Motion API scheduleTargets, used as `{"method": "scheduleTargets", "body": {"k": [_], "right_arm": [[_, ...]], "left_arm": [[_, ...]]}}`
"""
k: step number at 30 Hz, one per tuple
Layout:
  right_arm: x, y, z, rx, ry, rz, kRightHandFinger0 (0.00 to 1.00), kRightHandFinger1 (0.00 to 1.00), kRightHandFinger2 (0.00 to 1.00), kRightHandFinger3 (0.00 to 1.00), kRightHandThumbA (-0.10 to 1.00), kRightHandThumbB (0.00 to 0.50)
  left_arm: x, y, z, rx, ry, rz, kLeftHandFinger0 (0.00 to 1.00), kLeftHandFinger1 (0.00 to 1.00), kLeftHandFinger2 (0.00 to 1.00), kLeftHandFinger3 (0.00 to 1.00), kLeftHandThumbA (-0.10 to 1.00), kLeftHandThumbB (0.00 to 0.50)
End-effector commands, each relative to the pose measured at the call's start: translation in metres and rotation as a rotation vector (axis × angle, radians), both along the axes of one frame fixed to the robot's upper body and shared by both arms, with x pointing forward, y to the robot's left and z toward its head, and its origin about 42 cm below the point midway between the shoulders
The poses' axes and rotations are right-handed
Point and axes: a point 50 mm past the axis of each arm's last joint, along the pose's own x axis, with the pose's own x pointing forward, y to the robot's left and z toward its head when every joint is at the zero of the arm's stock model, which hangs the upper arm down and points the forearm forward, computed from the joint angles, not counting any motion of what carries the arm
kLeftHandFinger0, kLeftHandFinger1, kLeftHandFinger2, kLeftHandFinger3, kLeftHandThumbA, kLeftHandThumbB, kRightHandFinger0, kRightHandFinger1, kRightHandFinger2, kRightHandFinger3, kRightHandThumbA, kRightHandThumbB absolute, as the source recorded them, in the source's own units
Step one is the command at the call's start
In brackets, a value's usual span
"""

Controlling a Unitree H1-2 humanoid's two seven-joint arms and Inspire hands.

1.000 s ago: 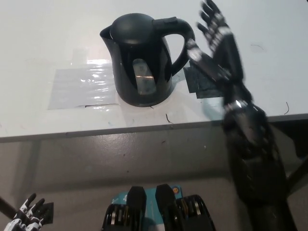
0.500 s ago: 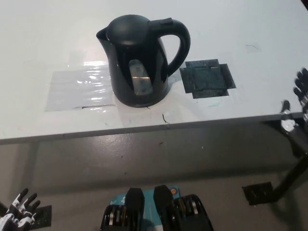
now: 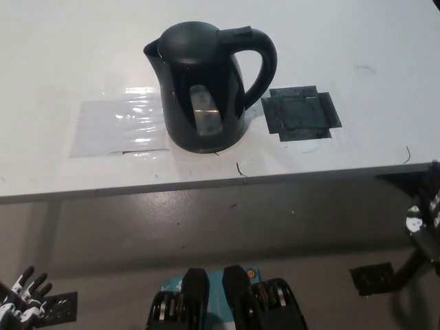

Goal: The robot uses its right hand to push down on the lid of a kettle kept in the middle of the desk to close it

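Observation:
A black electric kettle [image 3: 206, 89] stands upright in the middle of the white desk [image 3: 82, 55], its lid [image 3: 189, 38] down flat and its handle pointing right. My black right arm [image 3: 426, 230] shows only at the right edge, below the desk's front edge and well away from the kettle; the hand itself is partly in the picture. My white left hand [image 3: 24, 292] rests at the bottom left corner, far below the desk, fingers spread and holding nothing.
A dark square patch [image 3: 302, 113] lies on the desk right of the kettle, and a clear tape sheet [image 3: 120, 124] lies to its left. The desk's front edge [image 3: 206, 182] runs across the middle; grey floor lies below it.
My right arm has pulled back from beside the kettle handle, down and to the right, off the desk to the picture's edge. The kettle stays put.

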Motion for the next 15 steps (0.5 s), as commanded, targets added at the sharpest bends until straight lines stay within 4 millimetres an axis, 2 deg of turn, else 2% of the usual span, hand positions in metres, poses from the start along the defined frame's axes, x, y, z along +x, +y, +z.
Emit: {"method": "scheduleTargets", "body": {"k": [1, 3, 5, 6, 8, 15], "right_arm": [[0.014, -0.004, 0.001, 0.031, -0.099, -0.021, 0.98, 1.0, 1.0, 1.0, 0.2, 0.086], [0.021, -0.003, 0.001, 0.096, -0.091, -0.017, 0.99, 1.0, 1.0, 1.0, 0.26, 0.116], [0.031, -0.004, 0.001, 0.148, -0.068, -0.023, 0.96, 1.0, 1.0, 1.0, 0.27, 0.11], [0.031, -0.004, -0.002, 0.186, -0.047, -0.023, 0.97, 1.0, 1.0, 1.0, 0.25, 0.096], [0.033, -0.005, -0.005, 0.216, -0.025, -0.02, 0.98, 1.0, 1.0, 1.0, 0.22, 0.106], [0.034, -0.005, -0.01, 0.193, 0.003, -0.01, 1.0, 1.0, 1.0, 1.0, 0.2, 0.083]], "left_arm": [[0.005, 0.002, 0.008, 0.015, -0.062, 0.01, 1.0, 1.0, 1.0, 1.0, 0.28, 0.278], [0.005, 0.002, 0.009, 0.017, -0.067, 0.012, 1.0, 1.0, 1.0, 1.0, 0.28, 0.272], [0.008, 0.002, 0.011, 0.012, -0.081, 0.017, 1.0, 1.0, 1.0, 1.0, 0.28, 0.253], [0.008, 0.003, 0.01, 0.009, -0.085, 0.016, 1.0, 1.0, 1.0, 1.0, 0.27, 0.246], [0.009, 0.002, 0.01, 0.007, -0.093, 0.014, 1.0, 1.0, 1.0, 1.0, 0.27, 0.247], [0.015, 0.001, 0.012, 0.015, -0.098, -0.005, 1.0, 1.0, 1.0, 1.0, 0.3, 0.263]]}}
